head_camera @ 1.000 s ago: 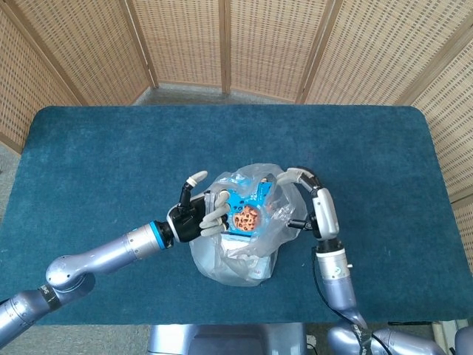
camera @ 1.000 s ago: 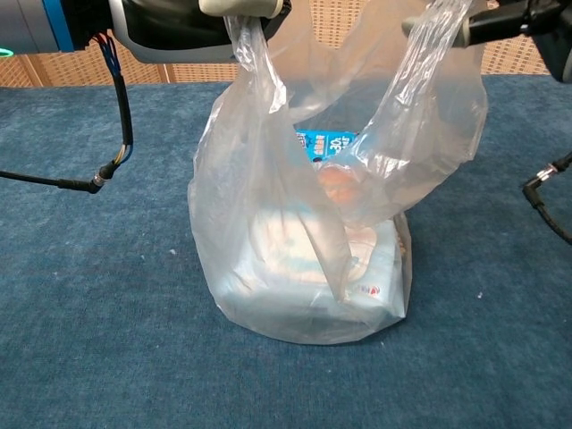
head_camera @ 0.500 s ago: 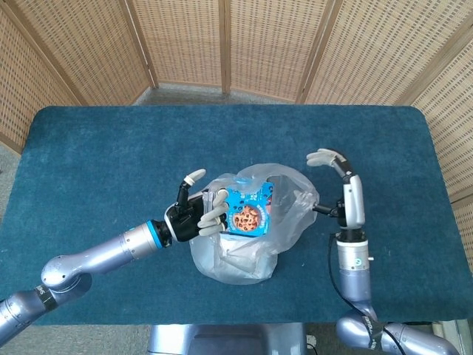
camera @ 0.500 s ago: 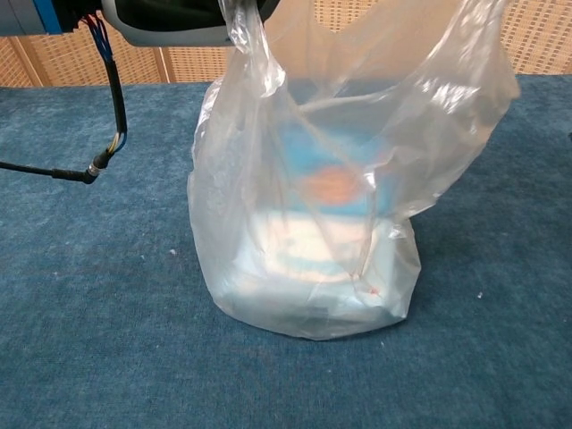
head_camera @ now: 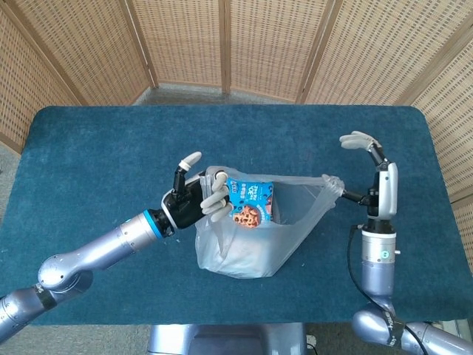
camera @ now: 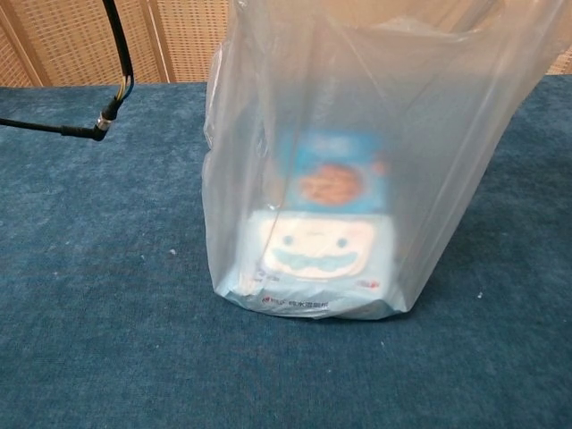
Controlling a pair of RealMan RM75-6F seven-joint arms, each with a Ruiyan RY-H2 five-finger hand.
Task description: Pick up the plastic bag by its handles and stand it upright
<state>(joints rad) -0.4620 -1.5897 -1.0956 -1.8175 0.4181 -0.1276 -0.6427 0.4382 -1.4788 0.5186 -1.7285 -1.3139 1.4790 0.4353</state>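
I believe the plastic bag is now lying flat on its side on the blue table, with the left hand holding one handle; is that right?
Not quite. The plastic bag is standing upright on the blue table, not lying on its side; the chest view shows its base on the cloth and its walls rising. The left hand does hold one handle, as the head view shows.

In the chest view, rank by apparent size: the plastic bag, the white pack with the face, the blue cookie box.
Largest to smallest:
1. plastic bag, filling most of the frame's height
2. white pack with the face
3. blue cookie box, partly hidden behind the pack, so its full size is uncertain
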